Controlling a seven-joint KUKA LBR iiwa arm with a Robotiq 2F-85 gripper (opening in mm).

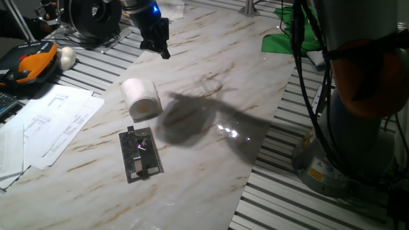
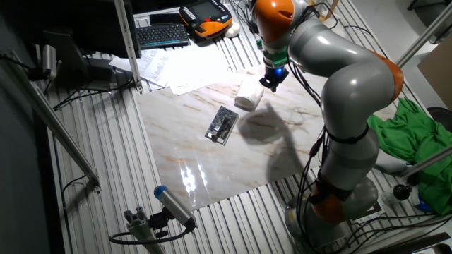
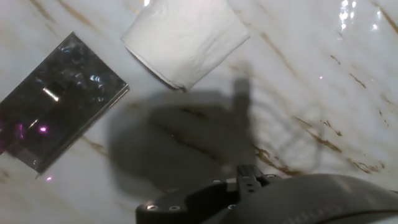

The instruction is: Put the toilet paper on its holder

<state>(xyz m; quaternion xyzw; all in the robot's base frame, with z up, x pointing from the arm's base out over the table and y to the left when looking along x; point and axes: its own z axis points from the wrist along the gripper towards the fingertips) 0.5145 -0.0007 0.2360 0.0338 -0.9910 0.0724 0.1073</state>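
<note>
The toilet paper [image 1: 142,99] is a white roll lying on its side on the marble tabletop; it also shows in the other fixed view [image 2: 248,94] and at the top of the hand view [image 3: 186,37]. The holder [image 1: 140,153] is a shiny grey plate with a dark bar, lying flat just in front of the roll [image 2: 222,125] [image 3: 59,102]. My gripper [image 1: 160,48] hangs in the air beyond the roll, above the table and apart from both [image 2: 272,81]. It holds nothing. Its fingers are too dark and small to show how they stand.
White paper sheets [image 1: 48,124] lie left of the marble top. An orange and black pendant [image 1: 29,64] and a small white ball [image 1: 66,57] sit at the far left. Green cloth [image 1: 291,35] lies at the back right. The arm's base [image 1: 345,160] stands off the table's right edge.
</note>
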